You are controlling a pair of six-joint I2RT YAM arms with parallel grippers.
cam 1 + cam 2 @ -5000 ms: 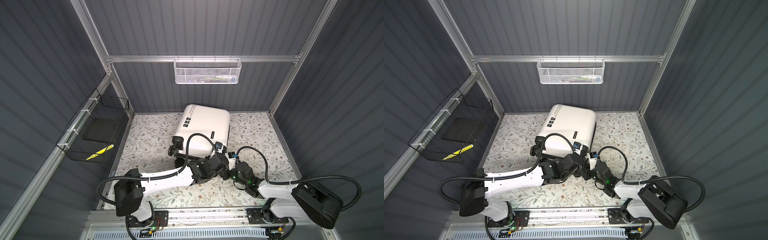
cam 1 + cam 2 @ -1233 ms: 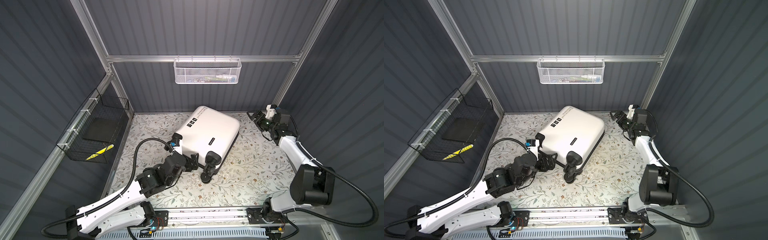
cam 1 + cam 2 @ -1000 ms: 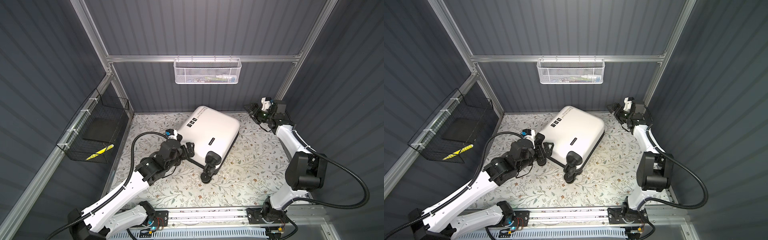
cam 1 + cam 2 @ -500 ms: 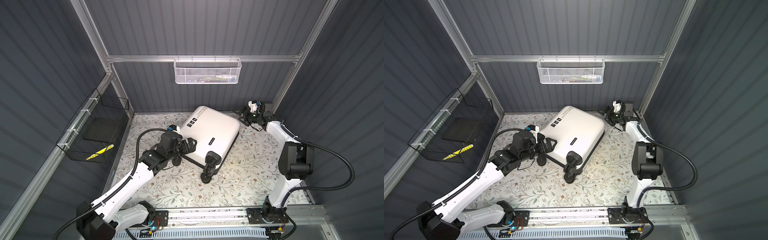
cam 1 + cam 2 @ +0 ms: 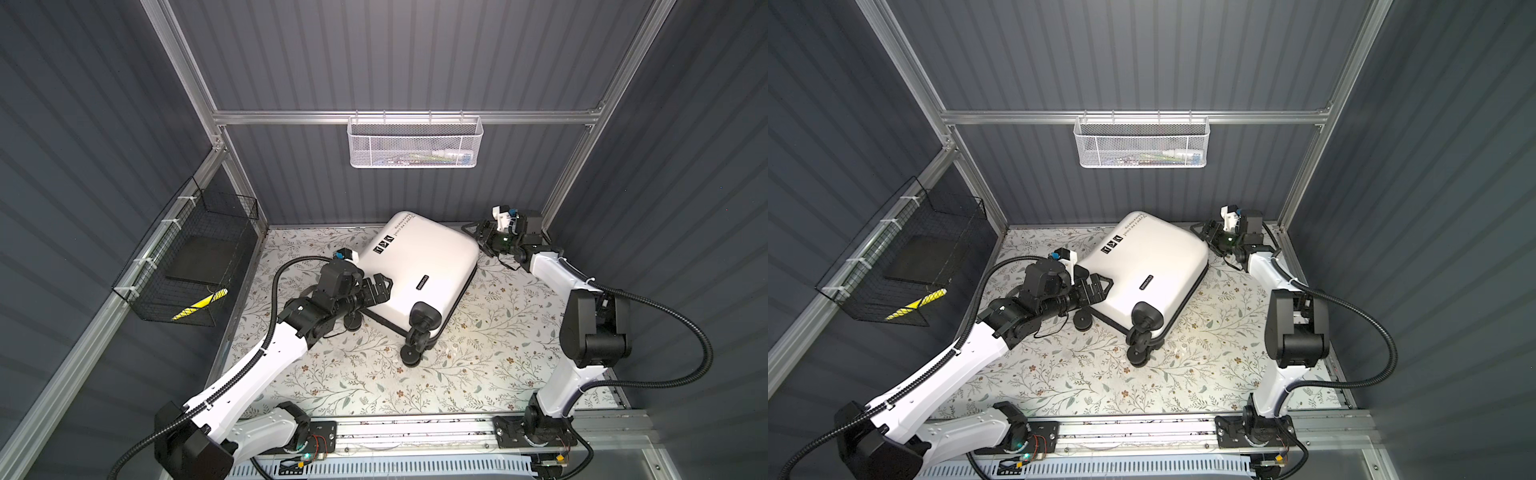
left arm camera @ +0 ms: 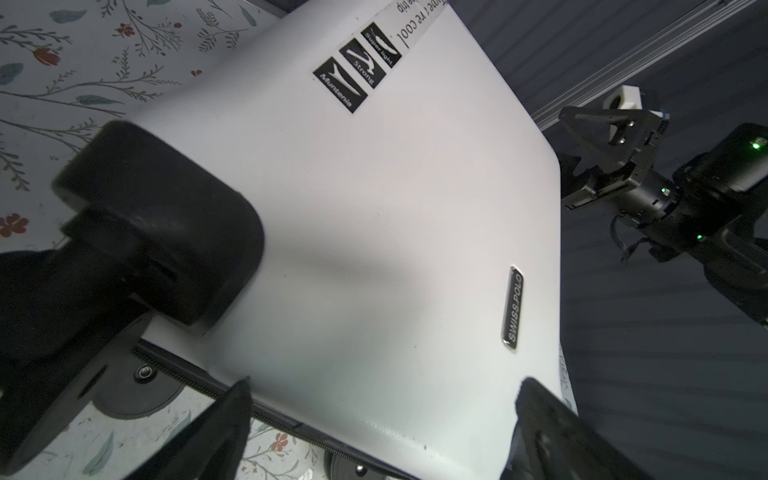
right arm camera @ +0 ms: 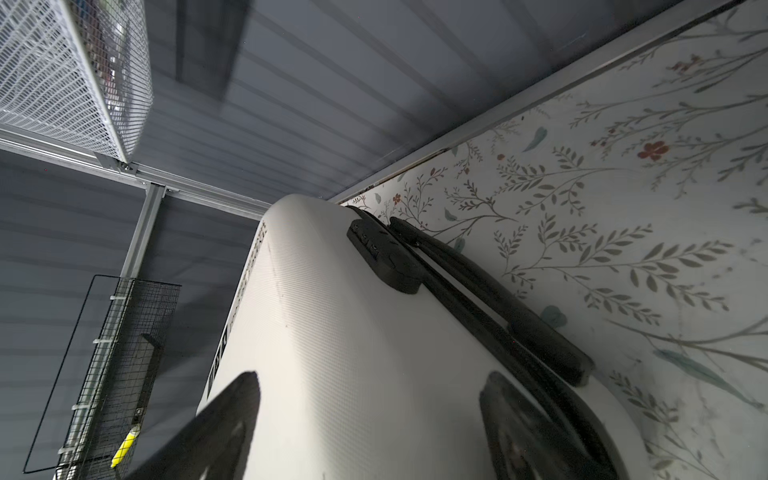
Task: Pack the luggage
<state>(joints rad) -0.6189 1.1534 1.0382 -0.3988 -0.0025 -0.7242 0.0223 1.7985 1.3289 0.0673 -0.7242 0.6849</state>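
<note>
Left gripper [image 5: 377,286] stands released, its jaws spread wide over the 8 o'clock edge of the white hard-shell suitcase [image 5: 415,266]. In the left wrist view its fingers [image 6: 216,428] sit far apart with the shell and its SWISS POLO badge [image 6: 513,307] ahead of them; I cannot tell whether they touch the shell. The right gripper [image 5: 478,237] is likewise spread, at the suitcase's 2 o'clock corner. In the right wrist view its fingers [image 7: 224,424] straddle the shell near the black handle [image 7: 519,307]; contact cannot be judged.

The suitcase lies closed and flat on the floral mat [image 5: 478,353], toward 12 o'clock of it, with its spinner wheels [image 5: 417,332] pointing to about 7 o'clock. A white mesh basket [image 5: 413,143] hangs on the back wall at 12 o'clock. A black wire basket [image 5: 195,257] hangs on the side wall at 9 o'clock.
</note>
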